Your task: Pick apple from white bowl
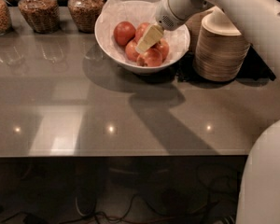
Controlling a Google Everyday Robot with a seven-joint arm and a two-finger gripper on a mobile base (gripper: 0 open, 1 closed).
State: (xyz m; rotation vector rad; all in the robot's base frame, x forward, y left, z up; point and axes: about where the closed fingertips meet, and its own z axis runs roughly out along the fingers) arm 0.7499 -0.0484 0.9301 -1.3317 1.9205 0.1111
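A large glossy white bowl (113,51) lined with crinkled white paper stands at the back middle of the grey table. Several red apples (124,32) lie in it. My gripper (146,41) reaches down from the upper right into the bowl, its pale yellow fingers among the apples at the bowl's centre, over one apple (150,58) and beside others. The white arm hides part of the bowl's far right side.
A tall stack of beige disposable bowls (220,48) stands just right of the white bowl. Three glass jars of grains or nuts (35,10) line the back left edge. The table's front edge (116,155) runs across the lower frame, cables on the floor below.
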